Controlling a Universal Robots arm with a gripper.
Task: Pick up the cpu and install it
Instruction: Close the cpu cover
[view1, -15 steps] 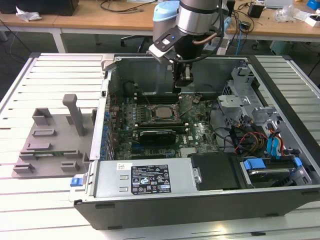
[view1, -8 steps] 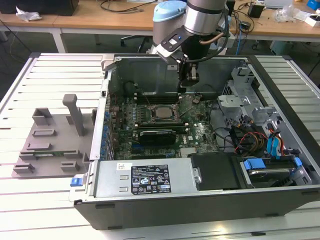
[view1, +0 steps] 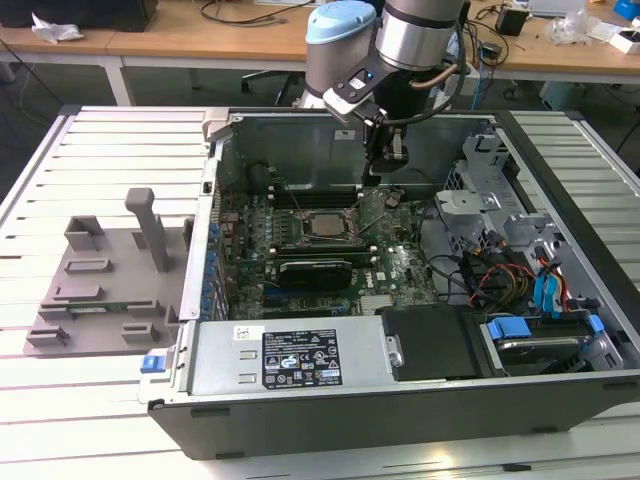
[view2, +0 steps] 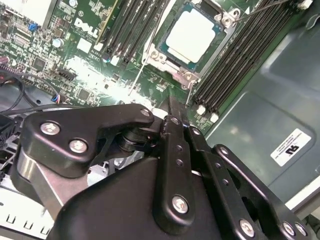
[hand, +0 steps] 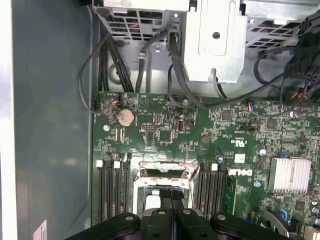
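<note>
Silvery cpu (view2: 192, 34), perhaps seated, edges hidden.

A pale, slatted tabletop (view1: 100, 140) takes up the near part of the room, its ribs running side to side. Behind it stands a row of light wooden desks (view1: 200, 45) on white legs (view1: 118, 82), with black cables (view1: 240, 12) trailing across one. The floor (view1: 35, 95) underneath is dark. The light is soft and even.
</note>
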